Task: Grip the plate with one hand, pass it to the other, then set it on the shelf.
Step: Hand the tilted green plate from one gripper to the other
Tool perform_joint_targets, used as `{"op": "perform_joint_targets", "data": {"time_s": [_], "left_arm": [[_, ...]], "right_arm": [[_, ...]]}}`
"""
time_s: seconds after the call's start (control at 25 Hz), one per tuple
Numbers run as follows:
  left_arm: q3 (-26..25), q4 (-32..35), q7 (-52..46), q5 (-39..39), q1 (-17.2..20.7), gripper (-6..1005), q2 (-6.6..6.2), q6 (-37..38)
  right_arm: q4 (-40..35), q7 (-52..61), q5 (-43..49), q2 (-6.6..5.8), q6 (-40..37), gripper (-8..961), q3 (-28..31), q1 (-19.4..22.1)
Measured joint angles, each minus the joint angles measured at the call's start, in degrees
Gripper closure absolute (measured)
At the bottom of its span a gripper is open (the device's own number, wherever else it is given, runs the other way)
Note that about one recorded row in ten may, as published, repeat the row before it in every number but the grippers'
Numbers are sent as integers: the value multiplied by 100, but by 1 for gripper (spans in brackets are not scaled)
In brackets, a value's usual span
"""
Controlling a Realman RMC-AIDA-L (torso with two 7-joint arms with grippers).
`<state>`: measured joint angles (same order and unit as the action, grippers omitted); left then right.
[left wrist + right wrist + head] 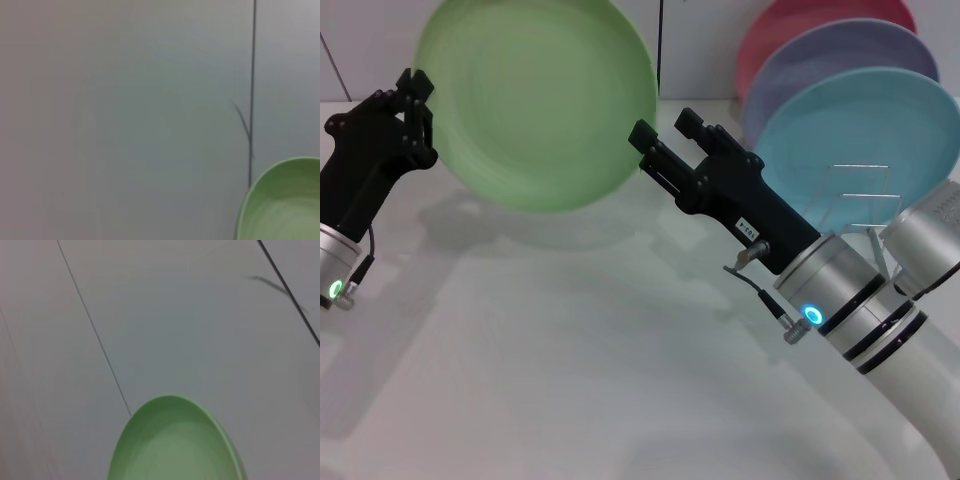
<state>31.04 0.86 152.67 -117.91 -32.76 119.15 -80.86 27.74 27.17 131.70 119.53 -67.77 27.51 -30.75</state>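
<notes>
The green plate [538, 100] was held up in the air, tilted, between the two arms. The left gripper [417, 95] had its jaws closed on the plate's left edge. The right gripper [662, 135] stood at the opposite edge with its jaws parted around the rim or just beside it; I could not tell if they touched. One green plate, three plates standing in the shelf [860, 200] on the table [570, 380]: pink [790, 25], lavender [840, 55], turquoise [860, 125].
</notes>
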Motion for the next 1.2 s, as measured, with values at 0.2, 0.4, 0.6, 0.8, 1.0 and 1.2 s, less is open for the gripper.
{"op": "perform_joint_targets", "data": {"time_s": [0.2, 0.4, 0.6, 0.8, 1.0, 1.2], "left_arm": [[-263, -164, 261, -4, -72, 962, 3, 31], [-459, -227, 436, -6, -83, 962, 3, 141], [-667, -340, 686, -7, -14, 962, 4, 131], [-713, -396, 837, -6, 30, 962, 4, 70], [-754, -478, 1029, 28, 41, 962, 4, -9], [-754, -481, 1032, 47, 42, 962, 3, -43]], "right_arm": [[32, 8, -26, 1, 44, 225, 21, 17], [52, 8, -35, 1, 144, 225, 62, -3], [57, 8, -39, 6, 278, 225, 189, -18], [89, 8, -40, 8, 424, 225, 313, -47], [115, 8, -40, 10, 705, 226, 406, -163], [124, 8, -40, 9, 901, 226, 464, -268]]}}
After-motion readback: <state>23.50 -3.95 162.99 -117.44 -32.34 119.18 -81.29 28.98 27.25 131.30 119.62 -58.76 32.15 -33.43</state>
